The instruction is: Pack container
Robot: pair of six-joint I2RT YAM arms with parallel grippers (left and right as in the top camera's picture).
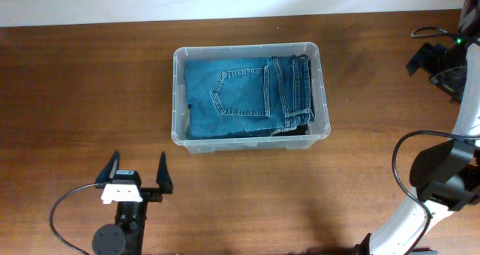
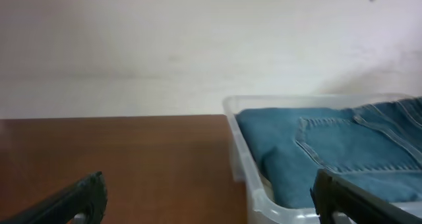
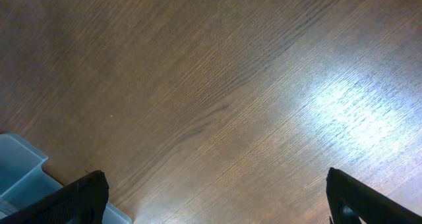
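The clear plastic container (image 1: 247, 144) stands on the wooden table at centre back. Folded blue jeans (image 1: 240, 94) lie inside it, back pocket up, with a dark edge showing under their front right corner. My left gripper (image 1: 139, 174) is open and empty, near the front left of the table, well short of the container. In the left wrist view the container's rim (image 2: 241, 141) and the jeans (image 2: 330, 151) sit ahead and to the right of the open jaws (image 2: 211, 204). My right gripper (image 1: 424, 60) is open and empty at the far right, away from the container. The right wrist view shows a container corner (image 3: 23, 168) beside the open jaws (image 3: 214, 197).
A pale wall runs along the table's back edge (image 1: 225, 15). The right arm's white body (image 1: 450, 180) and a black cable (image 1: 401, 161) occupy the right side. A black cable (image 1: 64, 202) loops beside the left arm's base.
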